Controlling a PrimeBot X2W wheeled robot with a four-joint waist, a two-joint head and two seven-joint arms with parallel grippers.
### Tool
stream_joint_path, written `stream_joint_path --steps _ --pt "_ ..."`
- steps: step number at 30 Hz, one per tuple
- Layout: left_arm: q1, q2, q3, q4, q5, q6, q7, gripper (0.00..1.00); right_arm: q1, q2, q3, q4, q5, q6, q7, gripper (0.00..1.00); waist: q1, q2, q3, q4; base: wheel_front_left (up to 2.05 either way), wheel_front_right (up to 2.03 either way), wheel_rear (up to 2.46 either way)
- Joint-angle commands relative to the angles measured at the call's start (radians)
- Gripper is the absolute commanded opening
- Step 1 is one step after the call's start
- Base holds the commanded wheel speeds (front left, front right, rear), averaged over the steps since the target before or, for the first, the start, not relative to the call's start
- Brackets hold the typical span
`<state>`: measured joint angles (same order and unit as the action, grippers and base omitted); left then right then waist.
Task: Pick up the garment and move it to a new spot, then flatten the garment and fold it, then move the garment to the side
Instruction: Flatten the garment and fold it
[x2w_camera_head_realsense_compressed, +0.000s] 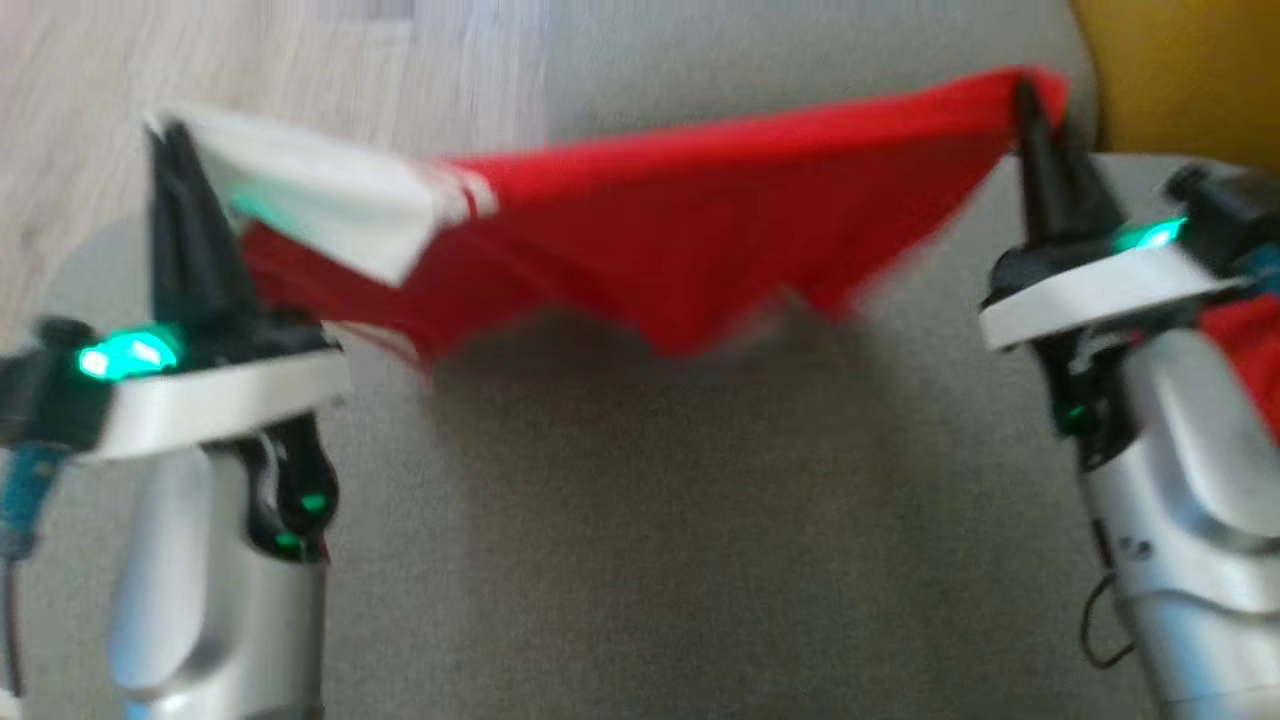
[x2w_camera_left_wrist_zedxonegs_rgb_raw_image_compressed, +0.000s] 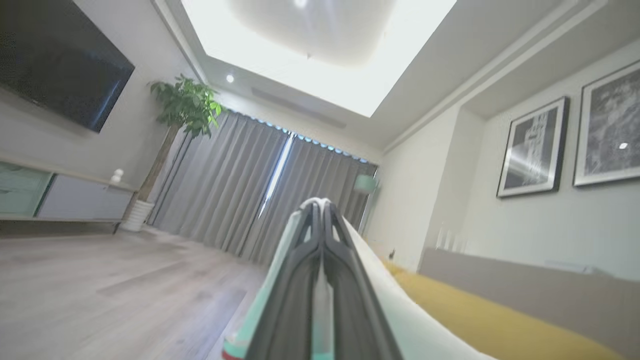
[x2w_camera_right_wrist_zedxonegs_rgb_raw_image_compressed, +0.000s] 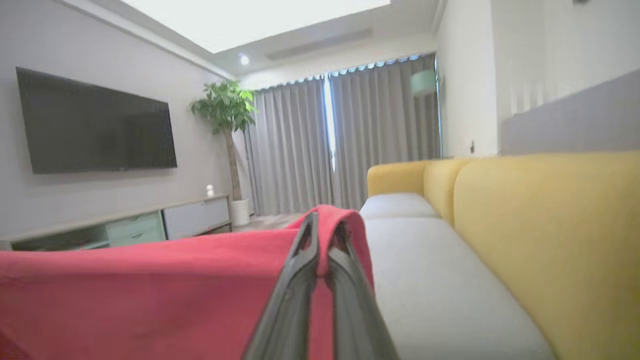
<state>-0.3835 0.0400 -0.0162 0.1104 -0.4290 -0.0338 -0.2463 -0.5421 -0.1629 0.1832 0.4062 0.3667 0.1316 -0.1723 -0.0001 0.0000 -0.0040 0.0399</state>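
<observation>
Head view: the red-and-white garment (x2w_camera_head_realsense_compressed: 650, 230) hangs stretched above the grey sofa seat (x2w_camera_head_realsense_compressed: 700, 520), with its long axis running left to right and its middle sagging. The left end effector (x2w_camera_head_realsense_compressed: 172, 140) is clamped on the white end, the right end effector (x2w_camera_head_realsense_compressed: 1026, 95) on the red corner.

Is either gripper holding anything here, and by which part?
Both hold the garment, stretched between them: the left gripper pinches its white end, the right gripper its red corner.
</observation>
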Motion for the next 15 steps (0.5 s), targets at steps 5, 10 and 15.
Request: stream_joint_path --steps 5,10,15 --pt "-0.073 0.012 0.044 -0.260 -0.043 0.035 0.060 0.00 -0.014 -0.056 -0.027 -0.287 -0.039 -0.001 0.079 0.00 0.0001 0.0000 -0.046 -0.021 0.00 0.00 0.00" --pt "-0.075 0.022 0.057 -0.466 -0.066 0.077 0.163 0.00 0.036 -0.070 -0.079 -0.527 -0.067 -0.001 0.202 0.00 0.0001 0.0000 -0.047 -0.033 0.00 0.00 0.00" --pt "-0.118 0.044 0.073 -0.581 -0.085 0.128 0.283 0.00 0.071 -0.049 -0.138 -0.688 -0.107 -0.001 0.335 0.00 0.0001 0.0000 -0.018 -0.042 0.00 0.00 0.00"
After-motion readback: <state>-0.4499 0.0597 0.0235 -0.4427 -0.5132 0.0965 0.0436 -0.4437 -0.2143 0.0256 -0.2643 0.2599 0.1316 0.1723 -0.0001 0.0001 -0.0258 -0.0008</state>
